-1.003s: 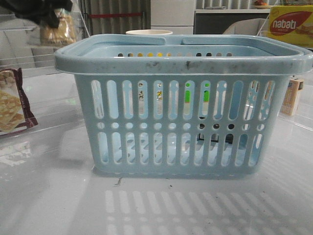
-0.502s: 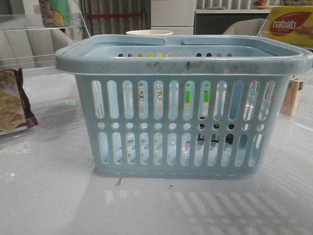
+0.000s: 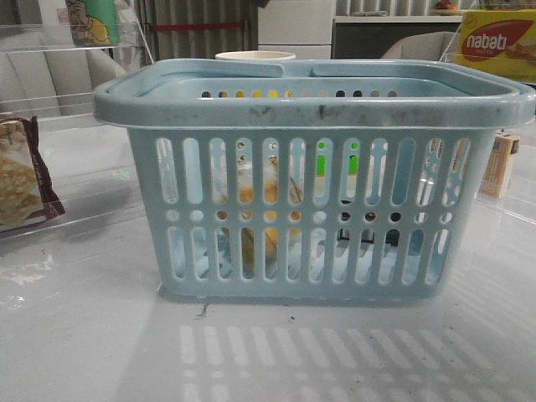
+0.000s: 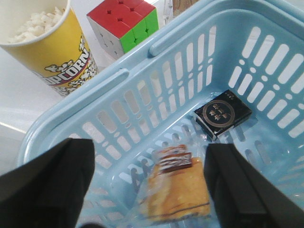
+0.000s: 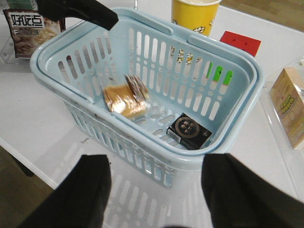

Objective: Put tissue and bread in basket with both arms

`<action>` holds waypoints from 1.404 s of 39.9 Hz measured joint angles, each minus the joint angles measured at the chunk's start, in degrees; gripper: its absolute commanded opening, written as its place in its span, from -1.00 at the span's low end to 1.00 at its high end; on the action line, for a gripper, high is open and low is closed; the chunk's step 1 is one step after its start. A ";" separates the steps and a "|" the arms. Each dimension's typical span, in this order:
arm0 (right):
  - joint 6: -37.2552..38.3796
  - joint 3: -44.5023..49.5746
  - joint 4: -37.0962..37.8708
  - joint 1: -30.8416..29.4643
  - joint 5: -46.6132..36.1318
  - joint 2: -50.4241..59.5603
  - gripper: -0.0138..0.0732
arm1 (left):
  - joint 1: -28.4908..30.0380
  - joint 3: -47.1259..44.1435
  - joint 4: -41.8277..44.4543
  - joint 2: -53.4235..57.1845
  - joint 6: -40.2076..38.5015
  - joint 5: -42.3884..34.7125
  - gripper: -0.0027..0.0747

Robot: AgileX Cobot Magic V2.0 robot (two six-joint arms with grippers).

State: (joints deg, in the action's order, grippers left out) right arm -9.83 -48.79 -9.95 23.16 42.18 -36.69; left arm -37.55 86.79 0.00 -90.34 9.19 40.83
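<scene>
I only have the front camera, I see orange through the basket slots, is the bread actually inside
Observer: Yes. The bread is inside the basket, near its floor, with the open left gripper above it.
Operator: And the tissue?
Observer: The dark tissue pack lies flat on the basket floor, apart from the bread.
Operator: Is the right arm holding anything?
Observer: No. The right gripper is open and empty, outside the basket, above the table.
Operator: What is behind the basket?
Observer: A yellow popcorn cup with a colour cube beside it.
</scene>
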 measured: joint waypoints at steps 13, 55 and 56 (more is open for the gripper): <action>0.00 0.00 0.00 0.00 0.00 0.00 0.50 | 0.00 -6.85 0.00 14.43 0.05 6.01 0.43; -0.36 2.47 1.48 0.00 2.65 -0.10 -0.31 | 0.00 -42.09 3.48 54.86 -7.96 7.46 -0.41; -0.36 2.47 1.48 0.00 2.65 -0.10 -0.38 | 0.00 -42.09 3.48 54.86 -7.96 7.46 -0.49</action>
State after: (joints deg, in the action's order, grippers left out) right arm -10.19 -46.31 -8.48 23.16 44.84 -36.80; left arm -37.55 44.70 3.48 -35.48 1.23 48.29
